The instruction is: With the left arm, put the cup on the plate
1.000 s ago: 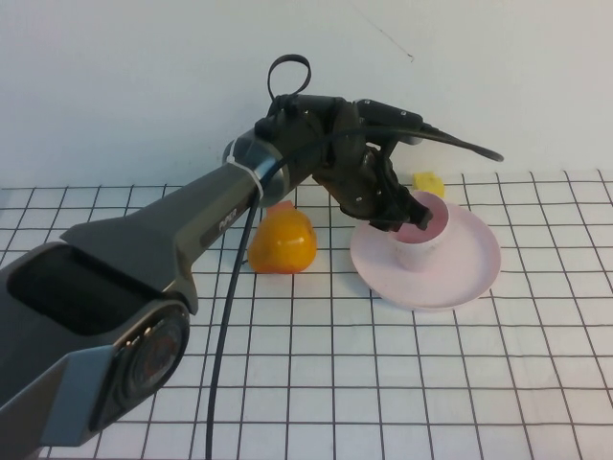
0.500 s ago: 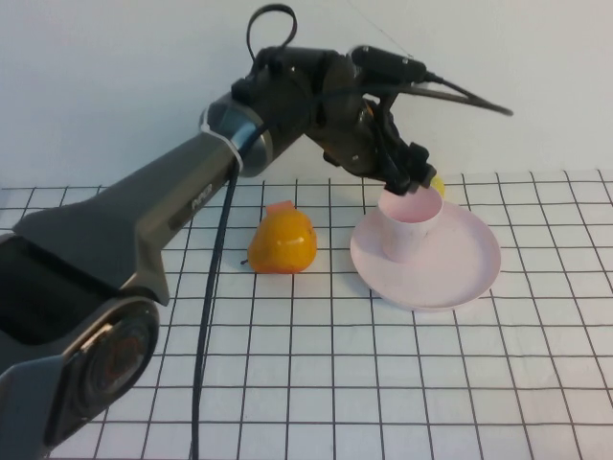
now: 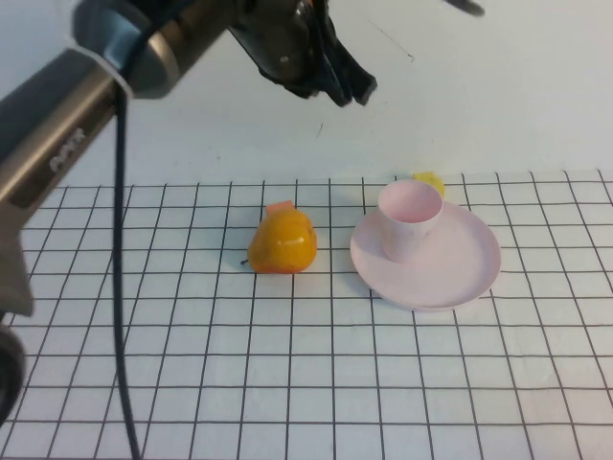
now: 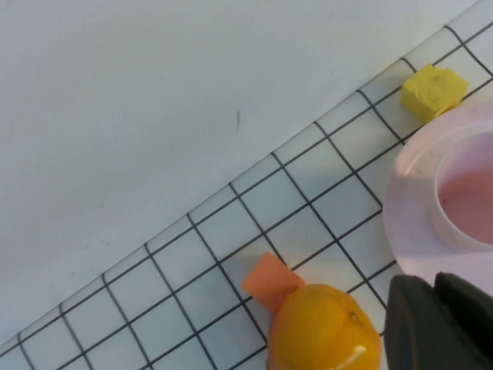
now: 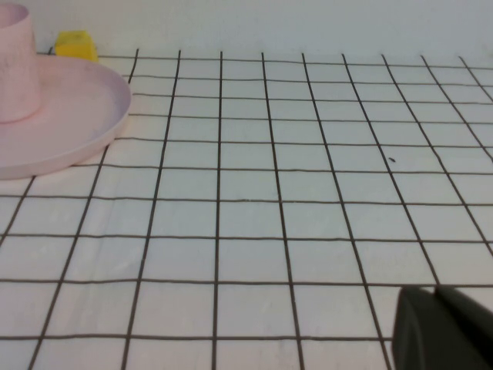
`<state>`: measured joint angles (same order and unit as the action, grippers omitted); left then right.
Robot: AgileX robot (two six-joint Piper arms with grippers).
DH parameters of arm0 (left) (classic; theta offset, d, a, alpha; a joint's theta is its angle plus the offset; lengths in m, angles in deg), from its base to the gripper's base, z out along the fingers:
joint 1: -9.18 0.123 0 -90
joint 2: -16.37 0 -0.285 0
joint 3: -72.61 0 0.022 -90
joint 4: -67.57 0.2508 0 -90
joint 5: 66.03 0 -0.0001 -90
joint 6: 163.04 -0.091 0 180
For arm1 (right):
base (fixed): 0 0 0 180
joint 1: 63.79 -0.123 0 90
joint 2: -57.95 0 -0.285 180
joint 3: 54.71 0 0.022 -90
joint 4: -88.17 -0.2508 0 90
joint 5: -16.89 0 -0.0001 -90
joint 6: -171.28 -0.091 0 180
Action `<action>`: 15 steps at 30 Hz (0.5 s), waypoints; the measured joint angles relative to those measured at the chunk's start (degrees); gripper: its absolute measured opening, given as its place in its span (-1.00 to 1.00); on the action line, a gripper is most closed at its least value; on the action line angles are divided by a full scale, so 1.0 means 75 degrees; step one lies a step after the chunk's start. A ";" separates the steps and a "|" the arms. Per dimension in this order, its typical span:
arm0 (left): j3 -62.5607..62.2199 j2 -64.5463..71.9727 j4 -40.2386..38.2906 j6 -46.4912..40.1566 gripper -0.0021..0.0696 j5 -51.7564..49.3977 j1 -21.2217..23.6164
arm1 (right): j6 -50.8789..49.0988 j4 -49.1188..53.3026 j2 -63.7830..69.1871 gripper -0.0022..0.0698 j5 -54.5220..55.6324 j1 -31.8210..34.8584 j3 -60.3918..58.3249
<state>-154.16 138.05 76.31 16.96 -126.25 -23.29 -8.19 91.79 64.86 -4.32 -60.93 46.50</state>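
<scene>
The cup (image 3: 410, 221) stands upright on the plate (image 3: 460, 273), left of the plate's centre, with nothing touching it, and the left gripper (image 3: 347, 86) hangs high above the table, up and to the left of the cup, holding nothing, though I cannot tell how its fingers stand. An orange fruit (image 3: 283, 241) with a small orange block (image 4: 271, 280) touching it lies on the gridded tablecloth (image 3: 306, 383) just left of the plate, and a little yellow block (image 3: 428, 181) sits behind the plate's far rim. Only a dark corner of the right gripper (image 5: 443, 327) shows, low over bare cloth well to the right of the plate, and it is shut, holding nothing.
</scene>
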 joint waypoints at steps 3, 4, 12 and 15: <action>0.0021 -0.0629 0.0129 0.0350 -0.92 -0.0244 0.0000 | 0.0000 0.0000 0.0000 -0.95 0.0000 0.0000 0.0000; 0.0053 -0.0889 0.0129 0.0467 -0.93 -0.0260 0.0000 | 0.0000 0.0000 0.0000 -0.95 0.0000 0.0000 0.0000; 0.0459 -0.2783 -0.0635 0.0924 -0.94 -0.0332 0.0000 | 0.0000 0.0000 0.0000 -0.95 0.0000 0.0000 0.0000; 0.0476 -0.3229 -0.0864 0.0929 -0.94 -0.0576 0.0000 | 0.0000 0.0000 0.0000 -0.95 0.0000 0.0000 0.0000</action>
<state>-150.59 113.83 69.83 23.93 -130.56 -23.29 -8.19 91.79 64.86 -4.32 -60.93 46.50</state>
